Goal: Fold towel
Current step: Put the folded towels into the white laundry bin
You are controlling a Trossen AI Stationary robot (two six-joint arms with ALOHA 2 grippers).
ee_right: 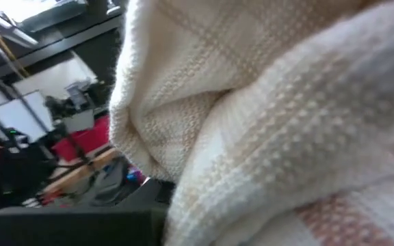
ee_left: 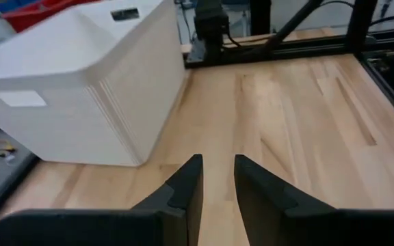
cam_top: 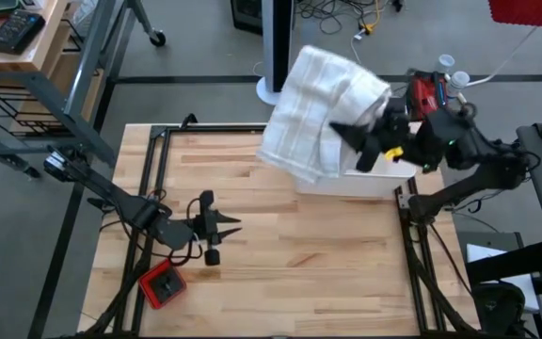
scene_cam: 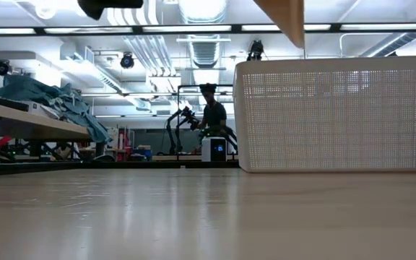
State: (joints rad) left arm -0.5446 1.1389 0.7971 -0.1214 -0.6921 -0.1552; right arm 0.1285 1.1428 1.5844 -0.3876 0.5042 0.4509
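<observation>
A: Above the far right corner, from overhead, the right hand (cam_top: pixel 373 143) has its fingers closed on the towel (cam_top: pixel 320 113), bunched and dangling over the white basket (cam_top: pixel 370 181). Bunched like that, it could land crumpled or slip back into the basket.

B: And the left hand (cam_top: pixel 222 226)?

A: Well above the wooden surface (cam_top: pixel 327 254), well apart from the towel, holding nothing.

B: At table height?

A: Only the basket (scene_cam: pixel 329 114); the towel hangs too high.

B: Left wrist?

A: Fingers (ee_left: pixel 187 191) narrowly parted, nothing between them.

B: Right wrist?

A: Cloth (ee_right: pixel 286 116) fills it, pressed right against the hand.
</observation>
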